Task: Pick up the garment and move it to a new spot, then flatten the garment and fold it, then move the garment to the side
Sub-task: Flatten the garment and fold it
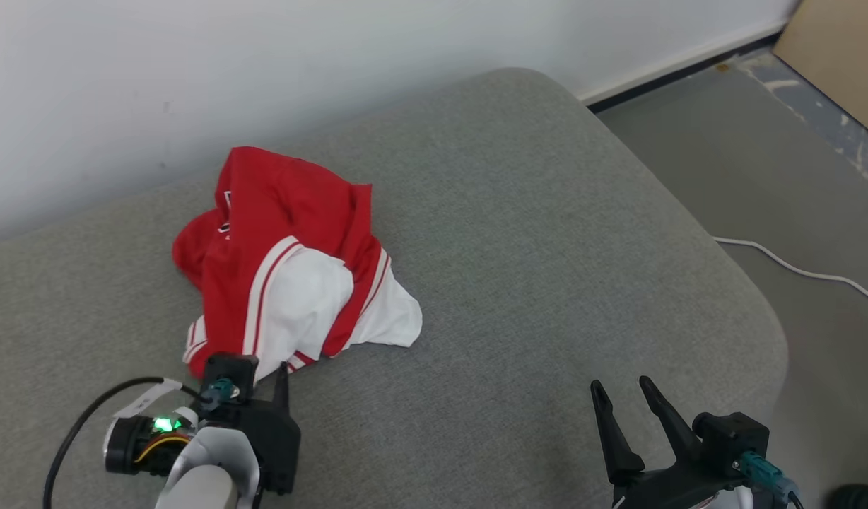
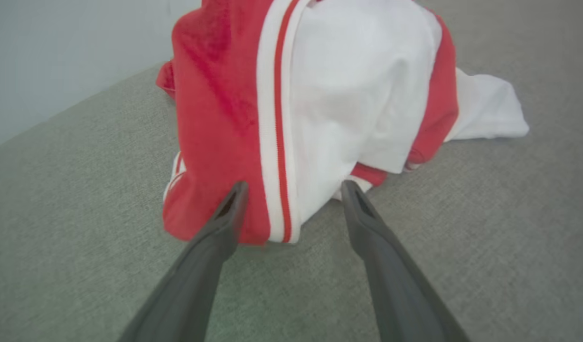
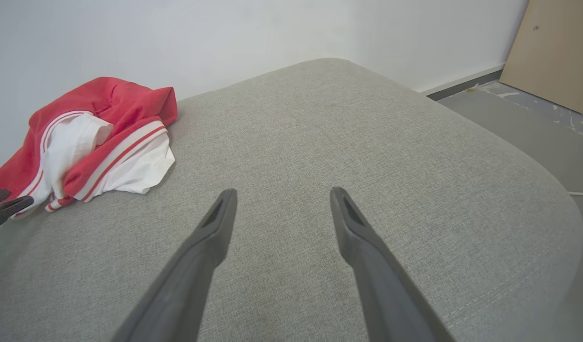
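So, the crumpled red-and-white garment (image 1: 285, 261) is seen left of centre in the head view, lying on the grey cushion (image 1: 547, 212). The left gripper (image 2: 295, 186) is spread wide at the garment's near edge, with nothing pinched. The right gripper (image 1: 621, 383) is spread wide too, parked lower right, well apart from it.

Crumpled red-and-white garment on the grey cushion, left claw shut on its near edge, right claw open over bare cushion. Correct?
No: the left claw is open at the garment's near edge, not shut on it; the left wrist view shows this. The rest holds.
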Controlling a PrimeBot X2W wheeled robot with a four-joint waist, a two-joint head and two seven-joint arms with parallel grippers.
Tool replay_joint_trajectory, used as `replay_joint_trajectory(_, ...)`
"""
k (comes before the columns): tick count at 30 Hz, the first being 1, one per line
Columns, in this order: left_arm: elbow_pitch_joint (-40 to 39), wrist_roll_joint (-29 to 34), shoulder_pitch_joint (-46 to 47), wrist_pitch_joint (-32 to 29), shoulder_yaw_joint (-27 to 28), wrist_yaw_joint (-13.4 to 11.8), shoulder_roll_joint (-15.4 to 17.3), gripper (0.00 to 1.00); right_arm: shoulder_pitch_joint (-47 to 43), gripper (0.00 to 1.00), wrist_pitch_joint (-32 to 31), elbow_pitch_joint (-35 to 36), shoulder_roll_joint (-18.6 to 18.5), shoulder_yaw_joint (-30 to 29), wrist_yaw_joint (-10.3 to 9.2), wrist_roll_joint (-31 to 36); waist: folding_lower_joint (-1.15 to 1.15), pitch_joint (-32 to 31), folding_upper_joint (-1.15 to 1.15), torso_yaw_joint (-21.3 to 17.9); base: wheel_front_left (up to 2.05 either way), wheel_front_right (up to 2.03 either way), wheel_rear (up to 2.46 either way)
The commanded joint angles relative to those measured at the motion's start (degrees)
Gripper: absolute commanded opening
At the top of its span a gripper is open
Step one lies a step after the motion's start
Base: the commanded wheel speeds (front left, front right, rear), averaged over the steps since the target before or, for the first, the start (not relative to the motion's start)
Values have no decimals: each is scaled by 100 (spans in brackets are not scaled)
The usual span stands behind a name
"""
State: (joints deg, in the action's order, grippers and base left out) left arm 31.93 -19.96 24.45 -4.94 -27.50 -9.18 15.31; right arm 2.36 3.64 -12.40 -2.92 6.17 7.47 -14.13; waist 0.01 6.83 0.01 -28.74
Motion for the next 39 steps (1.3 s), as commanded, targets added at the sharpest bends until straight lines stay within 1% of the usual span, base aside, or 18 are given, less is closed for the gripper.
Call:
replay_joint_trajectory(1,29,46,61,-7,12,-29,29,100,25,100,34,-25,6,12,6,-41,-1,129,-1,-143,0,0,0)
replay_joint_trajectory(3,211,37,127,-79,60,-155,20,100,60,100,58,-53,3,20,6,-49,-1,129,-1,-163,0,0,0)
replay_joint_trajectory(4,269,4,144,-90,96,-207,12,81,74,100,59,-65,3,28,6,-56,-1,128,-1,-170,0,0,0)
replay_joint_trajectory(5,317,-17,173,-79,127,-246,10,54,85,100,70,-77,4,32,6,-63,-1,126,-1,-173,0,0,0)
replay_joint_trajectory(6,351,-33,188,-41,154,-273,18,0,94,100,82,-84,4,41,6,-60,-1,123,-1,-174,0,0,0)
replay_joint_trajectory(11,423,-119,228,157,194,-207,4,0,101,100,111,-146,3,66,6,-104,-1,82,-1,-126,0,0,0)
replay_joint_trajectory(14,266,-185,400,423,233,-129,-92,0,109,100,101,-149,3,50,6,-92,-1,52,-1,-58,0,0,0)
replay_joint_trajectory(17,2,-229,690,713,240,8,-224,0,114,100,91,-141,2,37,6,-82,-1,18,-1,30,0,0,0)
replay_joint_trajectory(21,-511,-88,1358,1000,136,153,-393,0,90,100,90,-157,3,44,6,-85,-1,-50,-1,143,0,0,0)
replay_joint_trajectory(26,-1172,134,2299,1161,-45,302,-647,0,61,100,88,-197,3,63,6,-100,-1,-170,-1,218,0,0,0)
replay_joint_trajectory(30,-1637,81,2955,1139,-160,481,-921,0,38,100,79,-229,2,82,6,-123,-1,-272,-1,240,0,0,0)
replay_joint_trajectory(33,-2017,-127,3334,1115,-247,604,-1081,0,-10,100,102,-241,3,88,6,-143,-1,-319,-1,274,0,0,0)
replay_joint_trajectory(36,-2385,-242,3701,1164,-285,558,-1173,0,6,100,100,-255,3,108,6,-170,-1,-348,-1,334,0,0,0)
replay_joint_trajectory(39,-2661,-398,3901,1123,-272,438,-1218,0,1,100,110,-266,2,103,6,-169,-1,-386,-1,415,0,0,0)
